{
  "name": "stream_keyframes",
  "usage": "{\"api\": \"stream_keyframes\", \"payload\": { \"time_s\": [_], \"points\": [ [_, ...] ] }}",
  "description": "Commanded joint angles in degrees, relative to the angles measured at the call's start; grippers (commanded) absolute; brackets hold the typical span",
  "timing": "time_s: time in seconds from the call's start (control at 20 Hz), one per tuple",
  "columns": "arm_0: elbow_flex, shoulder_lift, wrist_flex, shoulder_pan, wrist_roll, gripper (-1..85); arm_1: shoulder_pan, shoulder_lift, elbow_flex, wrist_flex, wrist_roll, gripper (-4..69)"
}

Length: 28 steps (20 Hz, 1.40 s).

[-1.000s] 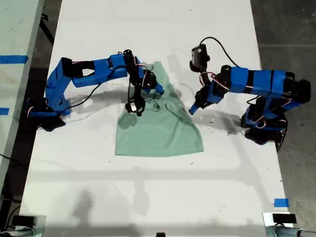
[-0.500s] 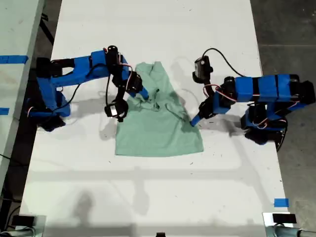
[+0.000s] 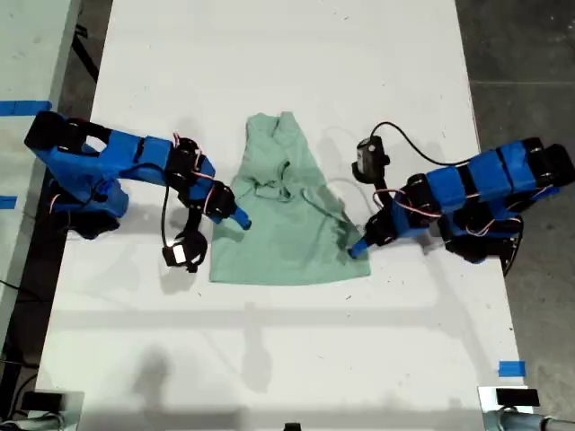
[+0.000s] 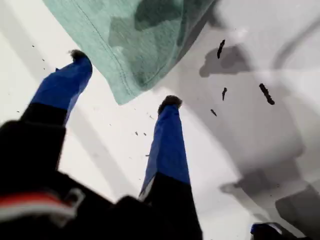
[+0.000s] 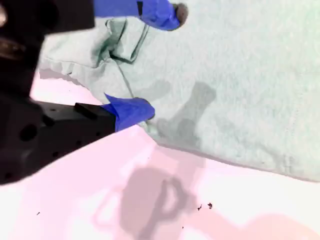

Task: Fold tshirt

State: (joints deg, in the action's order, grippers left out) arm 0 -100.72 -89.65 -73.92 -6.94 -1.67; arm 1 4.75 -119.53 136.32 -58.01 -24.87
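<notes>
The pale mint-green tshirt [image 3: 287,238] lies partly folded mid-table, narrow at the far end and wide at the near hem. My first gripper [image 3: 358,250] [image 4: 122,80], on the arm at the exterior view's right, is open by the shirt's near corner on that side. That corner [image 4: 125,60] lies between its blue fingers [image 4: 167,145]. My second gripper [image 3: 241,220] [image 5: 161,62], on the arm at the exterior view's left, is open at the shirt's edge on that side. One of its fingers [image 5: 160,12] is over the cloth [image 5: 240,75], the other [image 5: 130,112] at the edge.
The arm bases stand at the white table's [image 3: 269,359] two sides in the exterior view. A blue tape mark [image 3: 511,368] sits near the front corner at that view's right. Small dark specks [image 4: 265,93] lie on the table by the shirt corner. Dark floor borders both long edges.
My second gripper has drawn back from the shirt's upper folds and come nearer along its edge. My first gripper has dropped from beside the shirt to its near corner. The shirt has kept its shape.
</notes>
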Motion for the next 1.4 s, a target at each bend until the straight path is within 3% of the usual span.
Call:
{"api": "stream_keyframes", "payload": {
  "time_s": [0.0,0.35,0.6,0.75,0.85,0.95,1.2,1.25,1.35],
  "points": [
    [0.53,-4.66,1.23,1.32,1.49,25.0,0.88,0.62,0.53,5.27,1.58,29.3],
    [-0.09,-4.83,1.14,3.52,3.34,24.4,-0.18,10.99,2.90,16.44,7.38,22.1],
    [-0.53,-4.83,0.79,4.22,3.69,24.2,0.09,13.80,2.46,18.37,9.14,12.7],
    [-0.53,-4.92,0.62,4.57,3.96,24.1,0.88,13.80,2.46,18.37,9.23,-0.6],
    [-0.53,-5.01,0.62,4.83,4.04,24.0,1.67,13.62,1.76,17.58,9.05,-0.7],
    [-0.35,-5.01,0.62,5.01,4.13,23.9,2.81,13.62,-1.32,13.01,8.17,-0.7],
    [-0.35,-5.19,0.53,5.54,4.31,23.8,5.80,13.18,-17.93,-14.24,6.15,-0.8],
    [-0.35,-5.19,0.44,5.63,4.31,23.8,5.98,13.18,-21.97,-17.49,5.45,-0.8],
    [-0.35,-5.27,0.44,5.63,4.39,23.9,5.36,15.21,-29.53,-18.28,4.04,-0.8]
  ]
}}
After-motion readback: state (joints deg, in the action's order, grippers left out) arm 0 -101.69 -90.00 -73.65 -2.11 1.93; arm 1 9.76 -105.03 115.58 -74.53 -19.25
